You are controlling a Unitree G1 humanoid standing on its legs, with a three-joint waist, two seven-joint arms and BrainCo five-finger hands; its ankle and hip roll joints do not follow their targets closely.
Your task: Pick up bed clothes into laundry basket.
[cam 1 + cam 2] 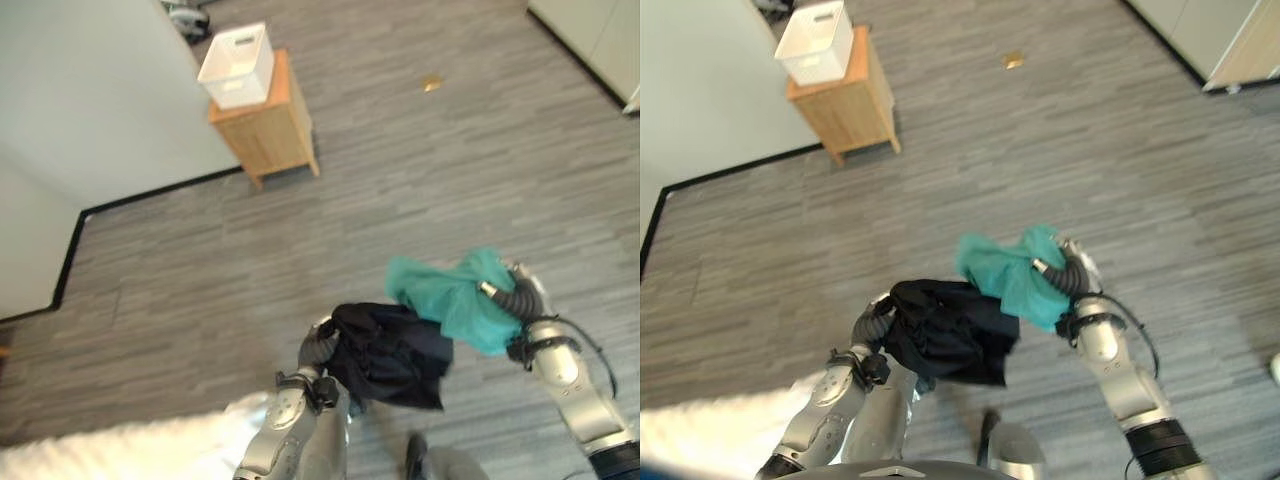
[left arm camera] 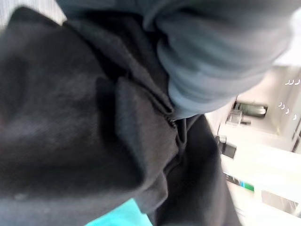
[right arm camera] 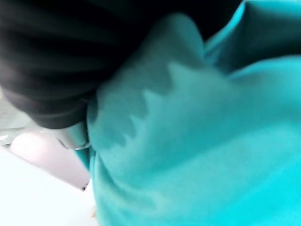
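My left hand (image 1: 322, 345) carries a black garment (image 1: 390, 355) bunched up in front of me, above the grey wood-patterned floor (image 1: 400, 170). The cloth drapes over the hand and hides the fingers, so I cannot tell how they are set; in my left wrist view the black cloth (image 2: 84, 132) lies right against the hand's ribbed cover. My right hand (image 1: 515, 290) carries a teal garment (image 1: 455, 295), which hangs over it in a loose wad; one finger shows on top of the cloth, the others are hidden, and I cannot tell their state. In my right wrist view the teal cloth (image 3: 202, 141) lies over the hand. The two bundles touch, the teal one overlapping the black one's upper right edge. Well away, at the far left beside a pale wall (image 1: 90, 90), a white basket (image 1: 238, 64) stands on a small wooden cabinet (image 1: 270, 130). A white bed (image 1: 120, 450) edge shows at my lower left.
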